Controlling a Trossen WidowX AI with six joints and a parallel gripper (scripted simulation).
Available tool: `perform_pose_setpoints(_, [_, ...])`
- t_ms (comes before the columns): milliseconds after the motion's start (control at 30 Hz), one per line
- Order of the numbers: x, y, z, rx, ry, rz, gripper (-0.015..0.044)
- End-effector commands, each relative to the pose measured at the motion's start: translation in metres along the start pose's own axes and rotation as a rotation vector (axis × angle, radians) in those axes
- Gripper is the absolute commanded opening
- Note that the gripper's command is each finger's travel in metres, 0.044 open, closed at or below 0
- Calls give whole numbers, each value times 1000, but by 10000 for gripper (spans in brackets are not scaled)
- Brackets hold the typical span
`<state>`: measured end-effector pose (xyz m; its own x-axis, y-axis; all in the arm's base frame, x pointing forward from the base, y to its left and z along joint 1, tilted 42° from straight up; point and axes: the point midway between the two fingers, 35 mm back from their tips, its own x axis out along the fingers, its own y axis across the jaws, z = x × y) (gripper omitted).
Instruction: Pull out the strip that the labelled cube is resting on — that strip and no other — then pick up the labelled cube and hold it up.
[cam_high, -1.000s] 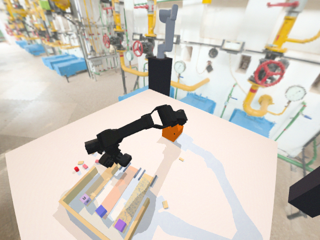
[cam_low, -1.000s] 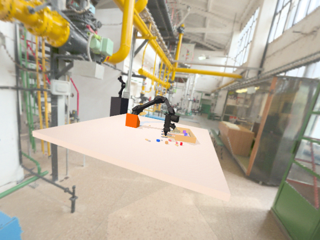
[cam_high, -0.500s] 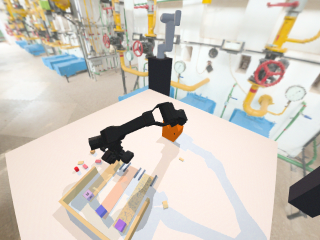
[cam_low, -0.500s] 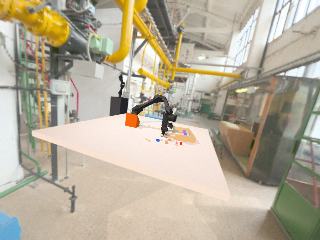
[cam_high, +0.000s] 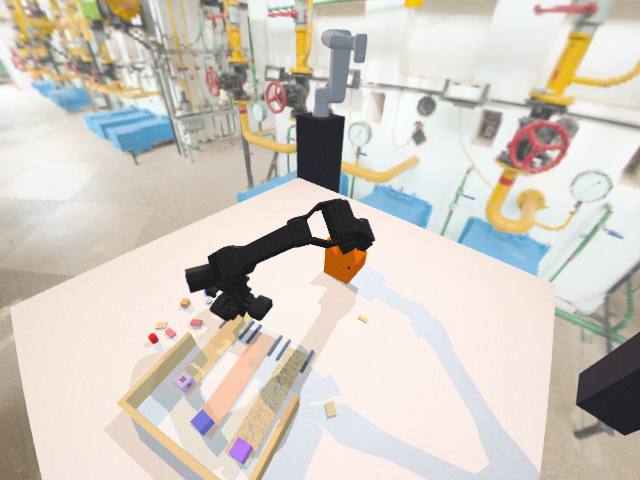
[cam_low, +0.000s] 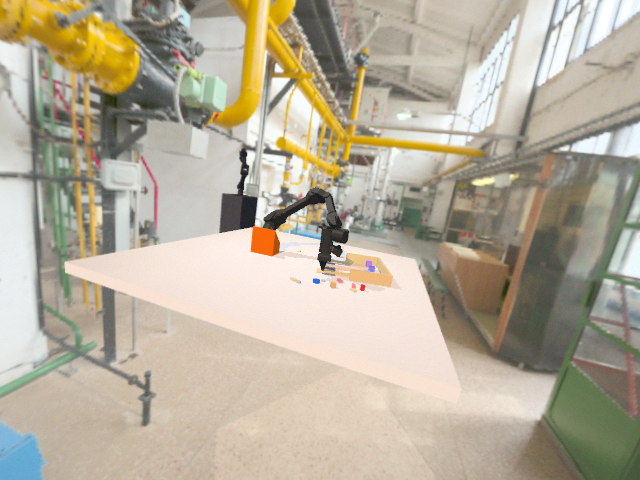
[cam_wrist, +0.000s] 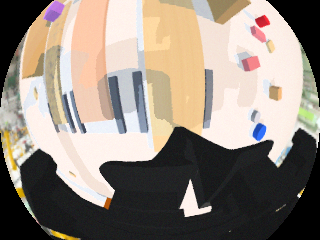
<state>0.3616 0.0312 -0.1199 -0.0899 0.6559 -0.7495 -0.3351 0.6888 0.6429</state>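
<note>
The labelled cube (cam_high: 184, 381), pale purple with a dark "R", rests on the inner end of the plain tan strip (cam_high: 219, 345) (cam_wrist: 187, 60), inside the tray. A blue cube (cam_high: 202, 422) (cam_low: 371, 268) is on the peach strip (cam_high: 240, 374) (cam_wrist: 90, 65). A purple cube (cam_high: 240, 450) (cam_wrist: 54, 11) is on the speckled strip (cam_high: 268, 400) (cam_wrist: 54, 85). My gripper (cam_low: 323, 267) (cam_wrist: 178, 130) is shut with nothing seen between its fingers. Its tips are low at the tan strip's outer end; whether they touch it is hidden.
The walled tray (cam_high: 155, 372) (cam_low: 371, 279) surrounds the cubes. Dark upright guides (cam_wrist: 117, 105) flank the strips. Beside the gripper lie a blue cylinder (cam_wrist: 259, 131) (cam_low: 316, 281), a red cylinder (cam_high: 153, 338) (cam_wrist: 262, 21) and several small blocks. An orange block (cam_high: 345, 263) (cam_low: 263, 240) stands by the arm's base.
</note>
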Motion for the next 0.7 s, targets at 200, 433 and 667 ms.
perform_pose_setpoints(200, [5,1,-21,4,20,3,0])
perform_pose_setpoints(433, [5,1,-32,4,21,3,0])
perform_pose_setpoints(667, [5,1,-43,5,21,3,0])
